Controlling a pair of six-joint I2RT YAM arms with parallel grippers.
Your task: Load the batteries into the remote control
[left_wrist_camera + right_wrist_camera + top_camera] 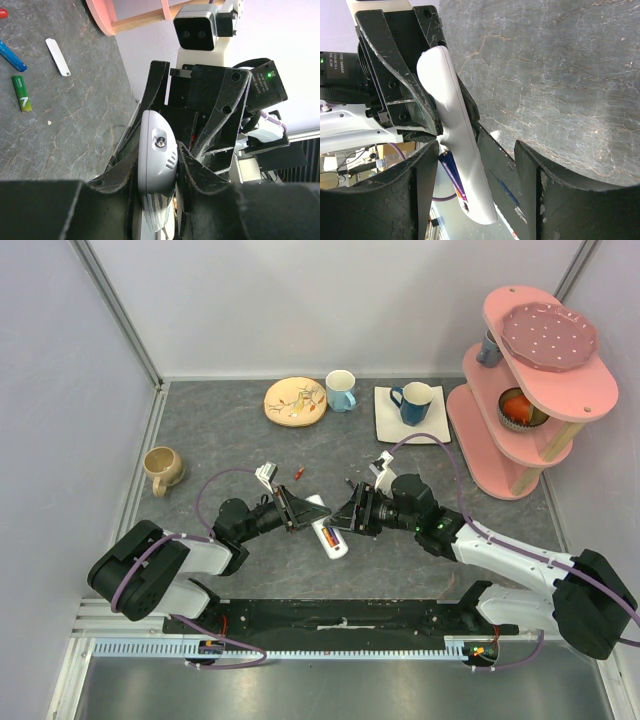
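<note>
At two o'clock, a fluted bowl (520,410) on the pink shelf (585,395) holds something orange. At centre, the left gripper (305,512) clamps the slim white remote control (338,545). Its open bay shows one battery (453,176). The right gripper (350,515) stands with its jaws wide around the remote.

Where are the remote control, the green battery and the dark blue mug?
remote control (455,125): right wrist view, white shell.
green battery (21,93): left wrist view, its middle.
dark blue mug (417,405): top view, its body.

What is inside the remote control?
One battery lies in the remote control. The rest of its inside is hidden, turned away and partly covered by the left gripper that clamps it.
</note>
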